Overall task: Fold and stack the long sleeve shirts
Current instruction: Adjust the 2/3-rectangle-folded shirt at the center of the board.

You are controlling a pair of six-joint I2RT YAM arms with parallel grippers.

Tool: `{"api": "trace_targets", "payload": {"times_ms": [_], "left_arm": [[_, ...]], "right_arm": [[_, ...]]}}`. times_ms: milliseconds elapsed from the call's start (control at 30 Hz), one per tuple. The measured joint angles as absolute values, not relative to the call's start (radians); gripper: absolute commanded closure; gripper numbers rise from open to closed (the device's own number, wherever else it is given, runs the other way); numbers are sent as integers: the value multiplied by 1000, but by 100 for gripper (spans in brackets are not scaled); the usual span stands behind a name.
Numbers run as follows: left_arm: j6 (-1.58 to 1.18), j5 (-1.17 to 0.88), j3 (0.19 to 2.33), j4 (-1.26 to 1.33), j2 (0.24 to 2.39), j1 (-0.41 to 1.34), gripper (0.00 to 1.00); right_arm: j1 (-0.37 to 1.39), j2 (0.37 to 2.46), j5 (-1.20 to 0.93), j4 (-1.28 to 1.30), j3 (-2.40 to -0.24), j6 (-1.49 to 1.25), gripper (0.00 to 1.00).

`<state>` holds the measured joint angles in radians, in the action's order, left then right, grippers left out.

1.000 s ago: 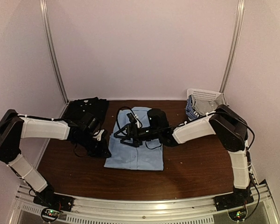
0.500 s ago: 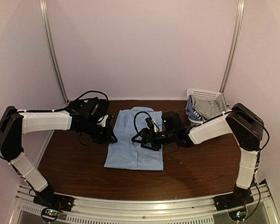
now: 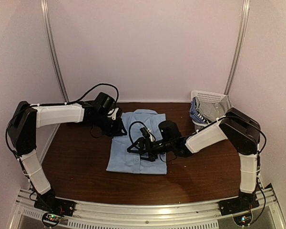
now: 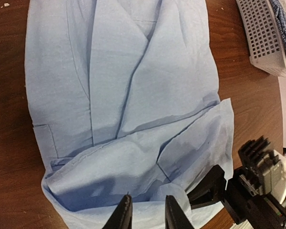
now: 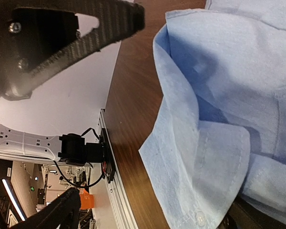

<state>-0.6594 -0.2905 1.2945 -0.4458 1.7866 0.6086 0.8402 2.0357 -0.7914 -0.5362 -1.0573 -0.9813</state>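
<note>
The light blue shirt (image 3: 138, 152) lies folded flat in the middle of the table, collar at the far end. My left gripper (image 3: 118, 128) hovers at its far left edge. In the left wrist view the fingers (image 4: 145, 207) stand a little apart over rumpled blue cloth (image 4: 124, 95), holding nothing. My right gripper (image 3: 135, 145) is over the shirt's middle. In the right wrist view it (image 5: 105, 105) is wide open beside a buttoned corner of the shirt (image 5: 205, 157). I cannot make out the black shirt; the left arm crosses the back left corner.
A white lattice basket (image 3: 210, 98) with checked and grey clothes stands at the back right and also shows in the left wrist view (image 4: 264, 38). Bare brown table (image 3: 71, 157) lies left of and in front of the shirt. Walls close in on three sides.
My left gripper swung from the shirt's near left side up to its far left edge. My right gripper drew back right, then returned over the shirt's middle. The blue shirt stayed put.
</note>
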Motion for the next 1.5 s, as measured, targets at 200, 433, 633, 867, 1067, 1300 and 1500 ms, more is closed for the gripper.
{"api": "trace_targets", "payload": {"times_ms": [200,433,633,867,1067,1300,1500], "left_arm": [[-655,-290,1294,-470,1797,609,75],[-653,-287,1291,-474,1797,609,75],[-653,-280,1246,-474,1778,601,75],[-662,-296,1126,-463,1710,597,76],[-679,-313,1032,-443,1677,597,76],[-698,-318,962,-406,1668,597,78],[-702,-318,939,-376,1668,597,79]], "right_arm": [[840,2068,-817,-651,-1104,-1052,1],[840,2109,-834,-709,-1189,-1086,1],[849,2128,-839,-706,-1228,-1095,1],[902,2128,-821,-577,-1266,-999,1],[963,2128,-741,-361,-1330,-844,0],[1010,2128,-635,-173,-1371,-711,0],[1011,2128,-555,-104,-1377,-683,8]]}}
